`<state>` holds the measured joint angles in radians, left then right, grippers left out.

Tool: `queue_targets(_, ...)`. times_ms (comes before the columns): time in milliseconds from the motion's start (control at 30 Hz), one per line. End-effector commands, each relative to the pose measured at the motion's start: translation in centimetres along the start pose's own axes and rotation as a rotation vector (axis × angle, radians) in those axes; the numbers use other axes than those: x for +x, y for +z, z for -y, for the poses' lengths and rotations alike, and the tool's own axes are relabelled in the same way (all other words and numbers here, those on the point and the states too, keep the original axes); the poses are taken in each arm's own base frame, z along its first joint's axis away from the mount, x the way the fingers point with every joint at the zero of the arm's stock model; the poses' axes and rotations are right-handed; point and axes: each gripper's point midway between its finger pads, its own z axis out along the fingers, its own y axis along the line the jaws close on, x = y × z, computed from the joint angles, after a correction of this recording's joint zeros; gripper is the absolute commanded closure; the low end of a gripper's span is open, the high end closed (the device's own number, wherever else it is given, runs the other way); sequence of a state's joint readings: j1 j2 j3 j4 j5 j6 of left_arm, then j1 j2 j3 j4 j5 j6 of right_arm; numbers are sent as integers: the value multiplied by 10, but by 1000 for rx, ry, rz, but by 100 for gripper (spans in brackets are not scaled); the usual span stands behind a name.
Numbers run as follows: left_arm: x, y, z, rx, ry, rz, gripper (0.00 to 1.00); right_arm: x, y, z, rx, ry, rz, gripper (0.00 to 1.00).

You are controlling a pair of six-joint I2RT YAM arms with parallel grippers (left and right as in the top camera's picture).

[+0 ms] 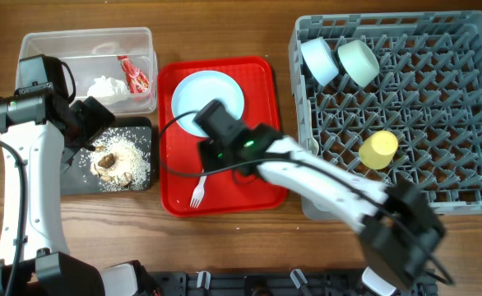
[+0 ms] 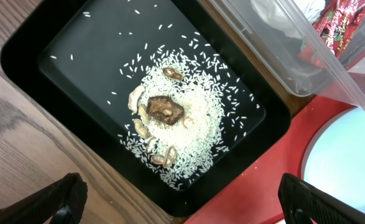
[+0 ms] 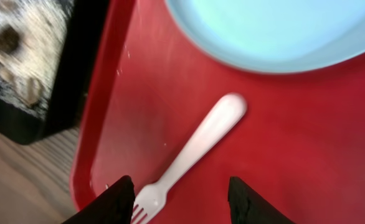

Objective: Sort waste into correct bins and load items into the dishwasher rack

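Note:
The clear tub [image 1: 85,49] holds the red wrapper [image 1: 134,74] and white tissue [image 1: 105,85]. The black tray [image 1: 83,177] holds rice and brown scraps [image 1: 113,160]. My left gripper [image 1: 93,123] hangs open over the black tray, above the scraps [image 2: 164,109]. My right gripper [image 3: 182,202] is open above the white fork [image 3: 195,146], which lies on the red tray [image 3: 282,137] below the blue plate [image 3: 276,31]. The rack [image 1: 438,123] holds the blue bowl [image 1: 319,60], green bowl [image 1: 359,62] and yellow cup [image 1: 378,150]. The spoon is out of view.
The red tray [image 1: 257,82] lies between the black tray and the rack, with the plate [image 1: 208,94] and fork [image 1: 198,193] on it. My right arm [image 1: 323,177] reaches across the tray's right edge. The clear tub stands just beyond the black tray.

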<state>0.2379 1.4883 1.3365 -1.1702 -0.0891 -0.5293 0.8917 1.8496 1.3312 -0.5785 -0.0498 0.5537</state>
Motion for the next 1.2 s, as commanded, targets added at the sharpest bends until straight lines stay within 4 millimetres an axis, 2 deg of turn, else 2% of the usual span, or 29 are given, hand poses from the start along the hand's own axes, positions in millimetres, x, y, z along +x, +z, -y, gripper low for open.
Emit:
queue_targets(0,-4,-6,-1,6,-2,26,0,26,39,1,42,80,-86,50)
queue_targets(133,-4,-6,-1,6,-2,26,0,56,69,2,87,87,-167,50)
queue_targets(233,-4,-6,-1,6,-2,26,0,71,79,9,135,120,-206,51)
queue_targets(267,-4,-6,-1,6,-2,26,0,75,77,17,175,144,-214,55)
queue_targets(333,-4,-6,-1,6,-2,26,0,80,72,30,249,191,-219,70)
queue_targets(467,-4,-6,-1,6,-2,26,0,78,67,42,273,271,-232,94)
queue_targets(500,-4,-6,-1,6,-2,26,0,76,62,45,276,281,-231,96)
queue_targets(567,-4,-6,-1,6,-2,26,0,67,49,52,282,297,-215,96)
queue_targets(633,-4,-6,-1,6,-2,26,0,53,28,60,287,296,-179,96)
queue_targets(667,-4,-6,-1,6,-2,26,0,42,13,65,280,277,-150,96)
queue_targets(700,-4,-6,-1,6,-2,26,0,25,-16,75,293,251,-89,96)
queue_targets(833,-4,-6,-1,6,-1,26,0,-10,-92,114,395,174,85,96)
queue_targets(867,-4,-6,-1,6,-2,26,0,-16,-109,126,416,151,111,96)
queue_targets(933,-4,-6,-1,6,-2,26,0,-16,-131,154,455,151,101,96)
queue_targets(1033,-4,-6,-1,6,-2,26,0,-3,-138,196,526,199,24,96)
queue_targets(1100,-4,-6,-1,6,-2,26,0,6,-134,222,560,234,-19,96)
queue_targets(1167,-4,-6,-1,6,-2,26,0,10,-124,238,561,243,-37,96)
